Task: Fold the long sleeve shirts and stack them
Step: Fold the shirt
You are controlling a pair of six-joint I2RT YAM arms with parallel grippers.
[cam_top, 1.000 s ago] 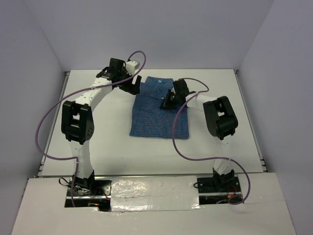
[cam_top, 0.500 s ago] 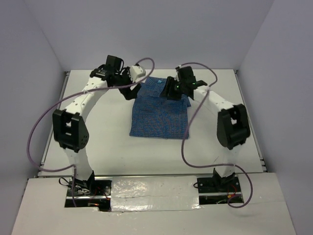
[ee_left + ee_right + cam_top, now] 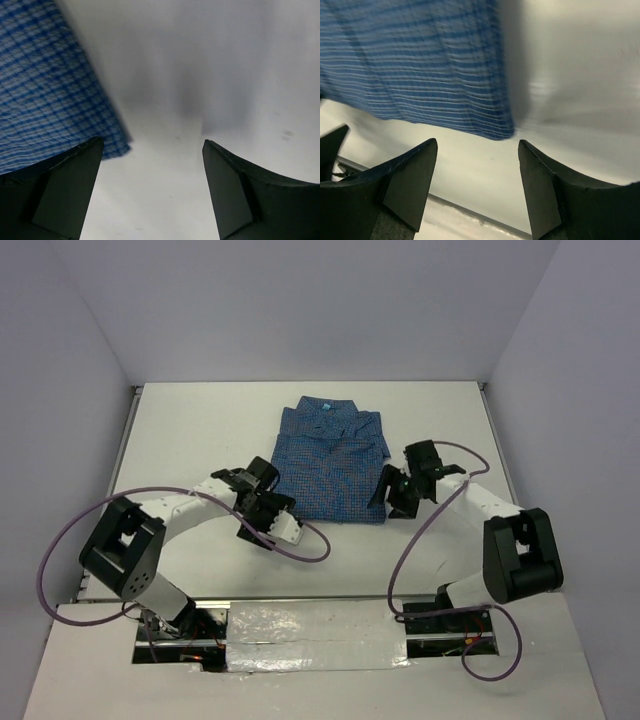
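- The long sleeve shirt [image 3: 330, 460] lies folded into a tidy rectangle on the white desk [image 3: 200, 440], a little above the middle of the overhead view.
- Its collar [image 3: 326, 408] is at the top of the picture, and its straight folded edge faces the bottom, towards the arm bases.
- The cloth is blue with a fine check. A bit of sleeve sticks out past the folded outline on the right.
- The left gripper [image 3: 264, 492] sits low over the desk just beside the shirt's lower left corner.
- In the left wrist view its two dark fingers [image 3: 65, 190] stand wide apart with bare desk and the shirt's corner between them. The corner of the shirt shows left of the middle of that view, just inside the gap.
- The right gripper [image 3: 392, 492] is on the other side, just beside the shirt's lower right corner.
- Its jaws are spread as well and hold nothing. In the right wrist view the shirt's hem fills the upper left, and its corner ends just above the space between the fingers [image 3: 405, 185].
- From overhead I cannot tell whether either gripper touches the cloth.
- A purple cable [image 3: 310, 552] loops over the desk near the left wrist, and another hangs in a curve under the right forearm.
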